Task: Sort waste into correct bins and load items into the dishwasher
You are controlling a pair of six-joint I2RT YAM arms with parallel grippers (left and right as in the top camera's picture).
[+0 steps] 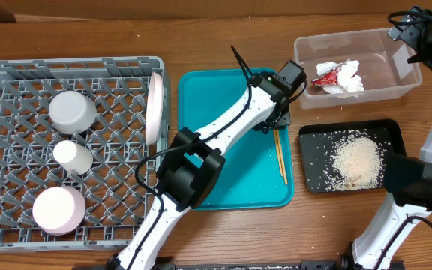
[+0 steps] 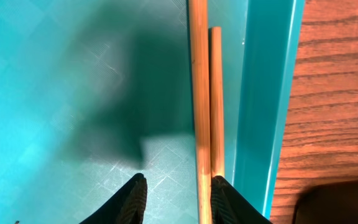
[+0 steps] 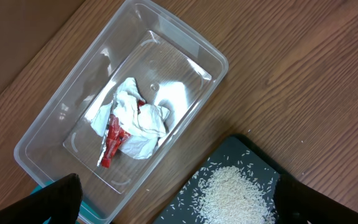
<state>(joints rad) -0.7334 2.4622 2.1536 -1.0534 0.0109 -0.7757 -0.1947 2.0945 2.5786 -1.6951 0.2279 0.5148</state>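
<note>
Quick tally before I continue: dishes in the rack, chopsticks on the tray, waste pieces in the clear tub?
White round dishes in grey lattice rack: 4
Thin wooden chopsticks on teal tray: 2
Waste pieces in clear plastic tub: 2
Total: 8

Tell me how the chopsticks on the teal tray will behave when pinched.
Likely stiff and light: the chopsticks are thin, straight wooden rods. They may roll or slide on the smooth teal tray. Lying side by side, one might slip out as the left gripper closes.
</note>
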